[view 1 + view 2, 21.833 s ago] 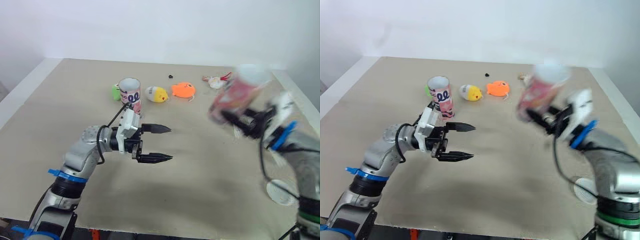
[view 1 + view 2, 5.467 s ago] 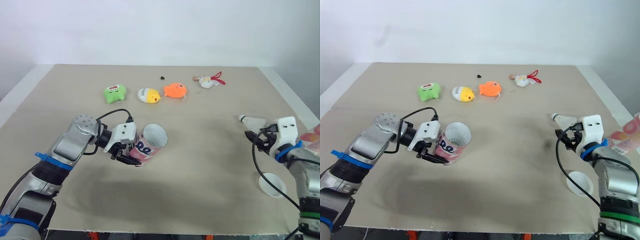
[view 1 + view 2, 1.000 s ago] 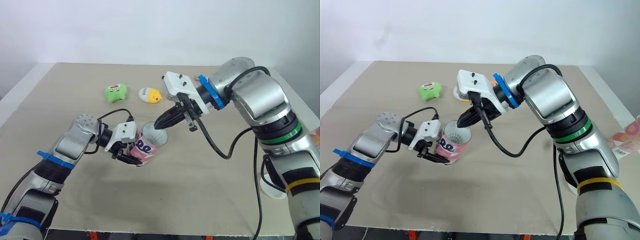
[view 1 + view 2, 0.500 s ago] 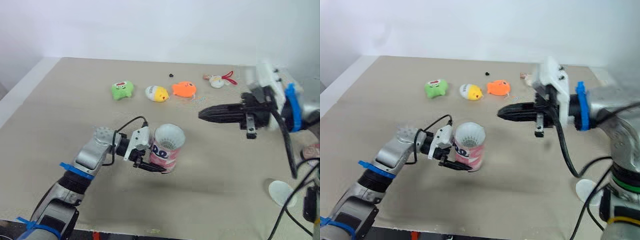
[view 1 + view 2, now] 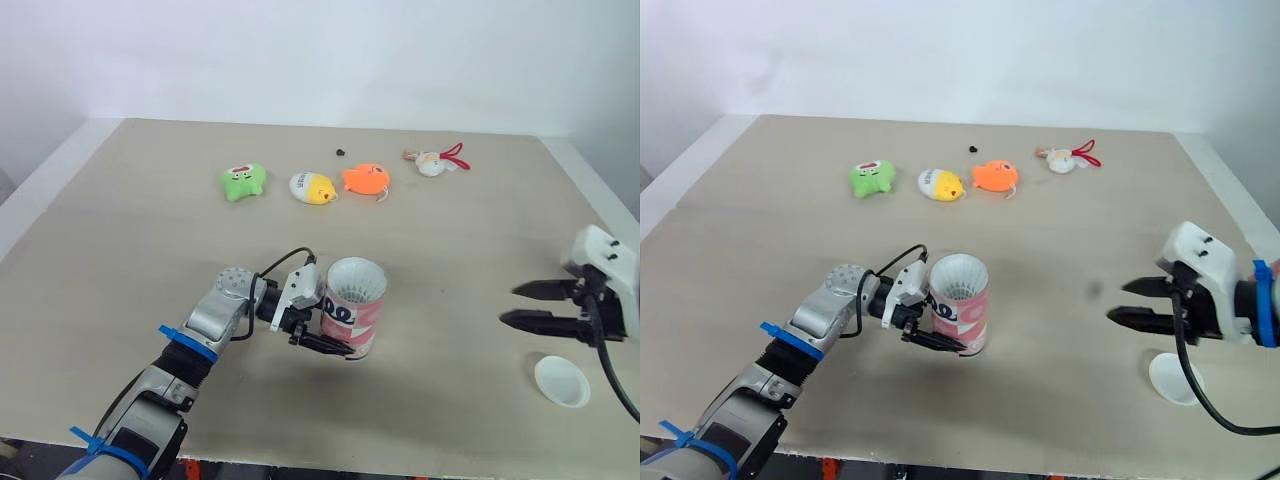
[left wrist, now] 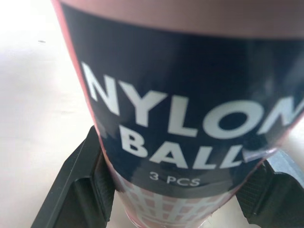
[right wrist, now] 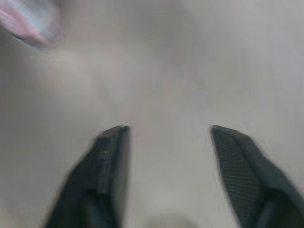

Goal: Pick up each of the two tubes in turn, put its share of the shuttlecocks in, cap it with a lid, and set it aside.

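Observation:
A pink tube (image 5: 352, 310) with a dark "NYLON BALL" label (image 6: 190, 109) stands upright on the table, its open top showing a white shuttlecock (image 5: 357, 279) inside. My left gripper (image 5: 318, 328) is shut on the tube's lower part; its black fingers (image 6: 76, 190) press on both sides. My right gripper (image 5: 517, 304) hovers open and empty over the table at the right, near a white lid (image 5: 561, 380) that lies flat near the front edge.
Along the back of the table (image 5: 120, 220) lie a green toy (image 5: 243, 181), a yellow toy (image 5: 313, 187), an orange fish toy (image 5: 364, 179) and a small white toy with a red loop (image 5: 433, 161). A tiny black speck (image 5: 341, 152) sits behind them.
My right gripper has pulled back from above the tube to the right side, near the lid, and now stands open. The tube in my left gripper has shifted slightly right.

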{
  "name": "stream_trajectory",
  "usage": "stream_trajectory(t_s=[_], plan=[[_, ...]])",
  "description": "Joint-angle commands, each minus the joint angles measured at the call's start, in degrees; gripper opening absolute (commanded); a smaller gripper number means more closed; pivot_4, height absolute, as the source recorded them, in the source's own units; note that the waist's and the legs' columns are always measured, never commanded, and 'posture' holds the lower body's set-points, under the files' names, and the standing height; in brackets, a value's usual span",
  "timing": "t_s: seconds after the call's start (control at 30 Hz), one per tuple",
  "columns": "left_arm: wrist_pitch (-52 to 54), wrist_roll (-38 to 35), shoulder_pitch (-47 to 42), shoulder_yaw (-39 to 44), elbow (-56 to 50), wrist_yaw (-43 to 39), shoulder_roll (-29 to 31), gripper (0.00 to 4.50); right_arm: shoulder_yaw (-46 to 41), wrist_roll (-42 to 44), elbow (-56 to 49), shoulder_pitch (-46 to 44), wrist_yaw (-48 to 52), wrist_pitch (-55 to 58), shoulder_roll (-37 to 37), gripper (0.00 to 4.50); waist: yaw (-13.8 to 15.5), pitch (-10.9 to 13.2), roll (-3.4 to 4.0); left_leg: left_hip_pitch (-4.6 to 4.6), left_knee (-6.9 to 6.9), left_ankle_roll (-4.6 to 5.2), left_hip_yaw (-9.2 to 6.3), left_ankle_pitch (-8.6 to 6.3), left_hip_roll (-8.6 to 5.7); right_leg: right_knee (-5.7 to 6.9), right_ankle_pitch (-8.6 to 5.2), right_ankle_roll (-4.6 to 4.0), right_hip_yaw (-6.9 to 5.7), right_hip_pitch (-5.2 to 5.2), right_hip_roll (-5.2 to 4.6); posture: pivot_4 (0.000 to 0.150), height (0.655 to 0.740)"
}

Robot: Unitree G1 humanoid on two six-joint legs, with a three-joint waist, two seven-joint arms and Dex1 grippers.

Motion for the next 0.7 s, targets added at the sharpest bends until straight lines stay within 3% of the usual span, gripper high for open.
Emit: stream_trajectory(t_s=[0.03, 0.4, 0.7], plan=[[-0.2, 2.1, 0.7, -2.0, -1.3, -1.0, 1.9, 2.83, -3.4, -3.3, 8.5, 3.6, 3.2, -6.5, -1.3, 4.35, 0.0, 0.0, 0.01, 0.04, -0.01, 0.0, 0.01, 0.0, 0.03, -0.01, -0.2, 0.09, 0.0, 0.03, 0.02, 0.15, 0.74], [-4.5, 3.8, 2.4, -2.9, -0.4, 0.2, 2.9, 2.83, 2.6, -7.0, 29.7, 3.0, 4.4, -14.8, -2.4, 4.35, -0.2, -0.1, 0.15, 0.35, -0.06, -0.01, 0.2, 0.0, 0.09, 0.0, -0.17, 0.09, 0.2, 0.18, 0.04, 0.15, 0.74], [-7.0, 3.8, 2.4, -2.5, 0.8, 1.2, 1.8, 2.83, 8.7, -7.5, 30.6, 2.6, 3.0, -15.1, -0.9, 4.35, -0.1, -0.2, 0.28, 0.4, -0.03, 0.0, 0.21, 0.0, 0.06, -0.01, -0.16, 0.17, 0.3, 0.26, 0.06, 0.15, 0.74]])
